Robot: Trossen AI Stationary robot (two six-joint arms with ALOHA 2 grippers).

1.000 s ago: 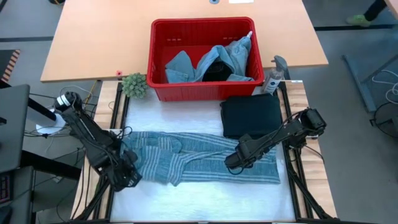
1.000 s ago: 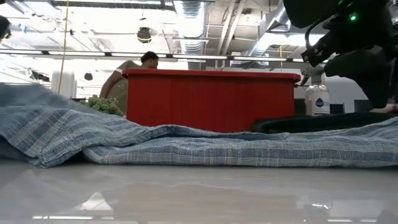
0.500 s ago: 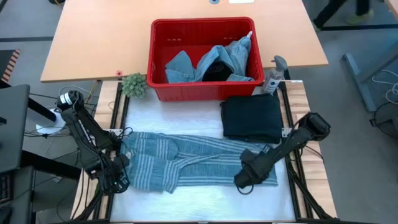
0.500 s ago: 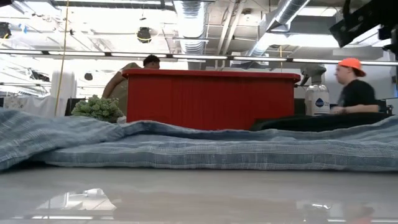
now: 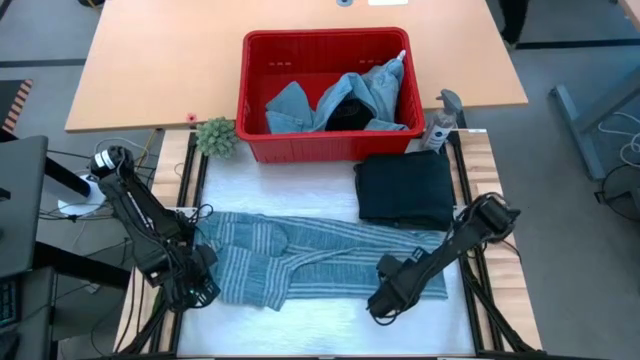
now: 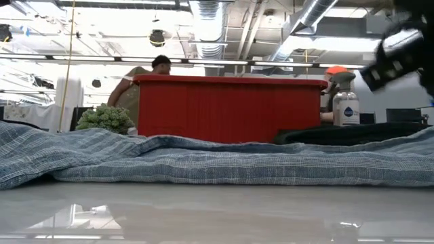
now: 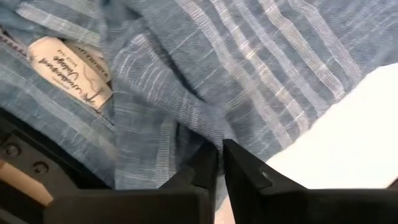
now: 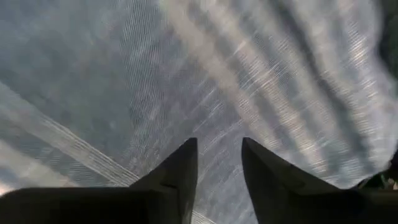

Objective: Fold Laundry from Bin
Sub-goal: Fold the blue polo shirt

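Observation:
The blue-grey striped cloth (image 5: 320, 255) lies spread flat across the white table top, and also shows in the low view (image 6: 203, 163). My left gripper (image 5: 203, 287) is at its near left corner, shut on the cloth (image 7: 249, 62). My right gripper (image 5: 383, 303) is open at the cloth's near edge, right of the middle, with its fingers over the stripes (image 8: 186, 74). The red bin (image 5: 330, 150) stands at the far side and holds light blue denim (image 5: 375, 90) and a dark garment (image 5: 345, 112). My left gripper pinches a small fold of the striped cloth (image 7: 211, 140) between its two fingers, near the cloth's near left edge. The fingers slant down from the table's left. The cloth around the hold is slack. My right gripper: I cannot tell whether its open fingers (image 8: 180, 168) touch the cloth.
A folded black garment (image 5: 405, 188) lies on the table right of centre, just before the bin. A small green plant (image 5: 216, 137) and a spray bottle (image 5: 440, 122) flank the bin. A sewn label (image 7: 68, 74) shows on the cloth. People show behind the bin (image 6: 146, 74).
My right gripper has gone from the middle of the cloth's right half toward the table's near edge, to the cloth's near border. The cloth's left end is still held above the table in my left gripper.

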